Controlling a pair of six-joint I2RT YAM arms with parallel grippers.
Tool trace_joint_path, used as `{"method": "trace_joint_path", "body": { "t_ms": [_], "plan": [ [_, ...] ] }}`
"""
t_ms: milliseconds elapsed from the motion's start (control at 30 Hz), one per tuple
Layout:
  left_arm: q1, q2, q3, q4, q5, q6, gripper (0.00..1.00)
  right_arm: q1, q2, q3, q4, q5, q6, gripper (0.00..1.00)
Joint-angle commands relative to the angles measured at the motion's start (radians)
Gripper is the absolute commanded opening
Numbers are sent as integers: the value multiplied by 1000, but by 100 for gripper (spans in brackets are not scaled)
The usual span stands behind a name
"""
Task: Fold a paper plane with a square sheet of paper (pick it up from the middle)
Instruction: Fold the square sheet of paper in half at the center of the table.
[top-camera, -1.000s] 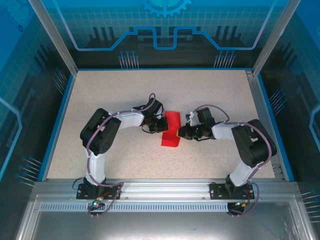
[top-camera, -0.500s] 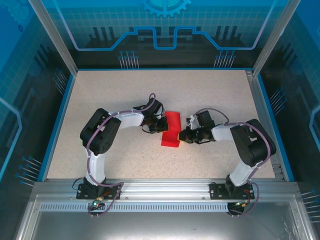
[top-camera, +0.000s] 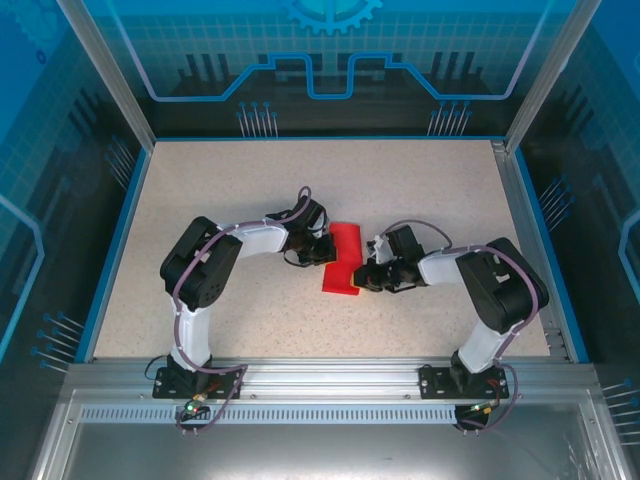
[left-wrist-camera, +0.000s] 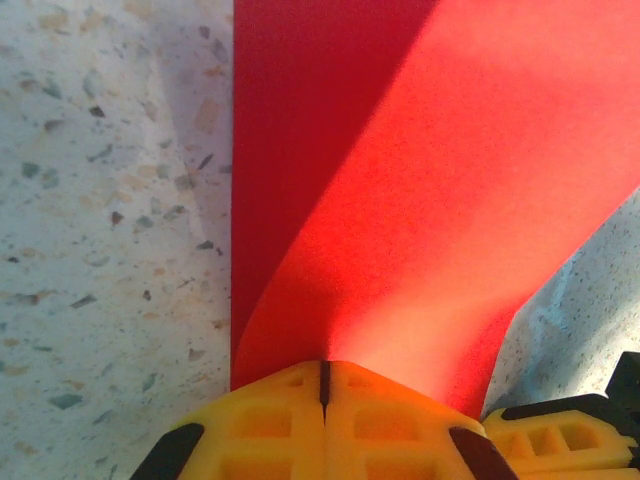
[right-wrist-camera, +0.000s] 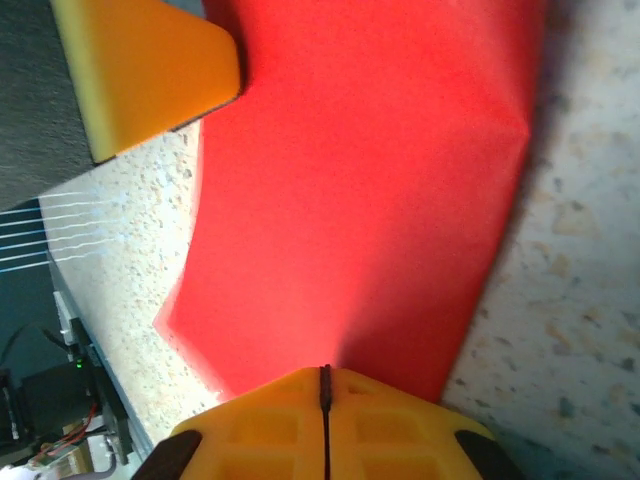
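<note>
The thin bright red square sheet of paper (top-camera: 344, 257) lies near the middle of the pale speckled table (top-camera: 220, 190), between the two arms, and from above it no longer reads as a square: it looks narrow and stepped, slightly wider at the near end than at the far end, so some folding seems to be done, though it is no pointed dart yet. The left tool (left-wrist-camera: 323, 372) has its yellow fingertips pressed together on the sheet's left edge, and the paper rises out of that pinch in a smooth curve, one part in shadow and one brightly lit. The right tool (right-wrist-camera: 325, 375) is likewise pinched shut on the opposite edge, nearer the arm bases, with the red surface bowed in front of it. This looks like the middle of a fold, with both edges held and the paper lifted slightly off the table. The next move probably calls for one tool to anchor its side while the other carries its edge across to line up, followed by a press along the new crease; pulling apart would risk tearing paper this thin
</note>
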Motion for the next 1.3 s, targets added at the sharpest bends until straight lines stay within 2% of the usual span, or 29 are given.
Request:
{"method": "trace_joint_path", "body": {
  "t_ms": [0,333,767,1033,1267],
  "plan": [
    [-13,57,-32,-90,-59,29,0,9,41,-31,-4,23,-9,7],
    [-12,60,-33,-89,-60,29,0,4,-96,-36,-32,5,-5,7],
    [-12,61,-26,-95,-59,30,0,18,-32,-94,-34,44,-23,7],
    [-14,61,-27,-99,-62,32,0,29,-118,-72,-69,26,-29,7],
    [-12,60,-25,-102,-64,32,0,43,-101,-80,-69,34,-31,7]
  ]
}}
